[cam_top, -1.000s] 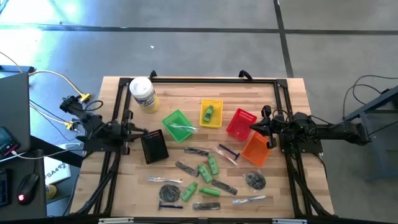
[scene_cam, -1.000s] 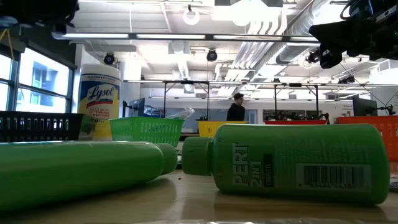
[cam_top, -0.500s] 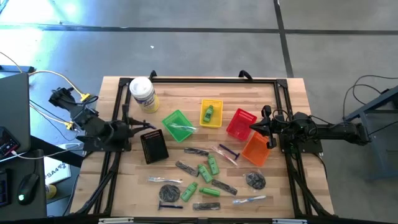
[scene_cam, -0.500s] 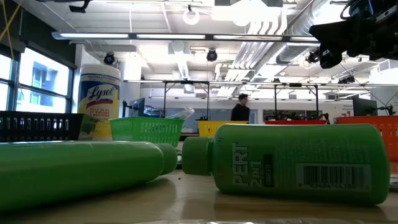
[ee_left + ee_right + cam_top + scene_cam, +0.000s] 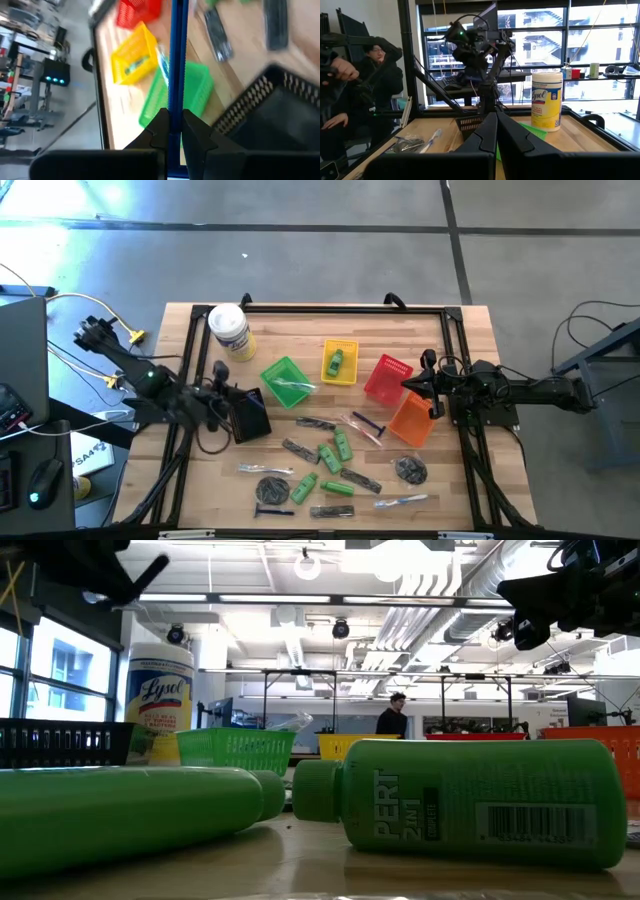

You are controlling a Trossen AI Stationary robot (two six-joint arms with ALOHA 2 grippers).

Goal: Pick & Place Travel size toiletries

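The toiletries lie loose on the near half of the table: green bottles (image 5: 340, 445), dark sticks (image 5: 298, 448), clear-wrapped pieces (image 5: 265, 470), grey discs (image 5: 410, 470) and purple-handled razors (image 5: 368, 422). Two green bottles (image 5: 480, 800) lie on their sides close to the low camera. One green bottle (image 5: 335, 361) lies in the yellow basket and a wrapped piece (image 5: 290, 383) in the green basket. My left gripper (image 5: 232, 393) is shut over the left rim of the black basket (image 5: 247, 417) and holds a blue razor. My right gripper (image 5: 425, 383) hangs shut above the orange basket (image 5: 410, 422).
A white-lidded yellow wipes jar (image 5: 230, 332) stands at the far left. Green (image 5: 285, 380), yellow (image 5: 340, 363) and red (image 5: 387, 378) baskets sit in a row mid-table. A black frame (image 5: 300, 308) borders the table. People (image 5: 365, 85) are in the room behind.
My left arm has turned its gripper and lowered it a little over the black basket's left side. My right arm has kept still. No toiletry on the table has moved. A person far behind the table has walked to the right.
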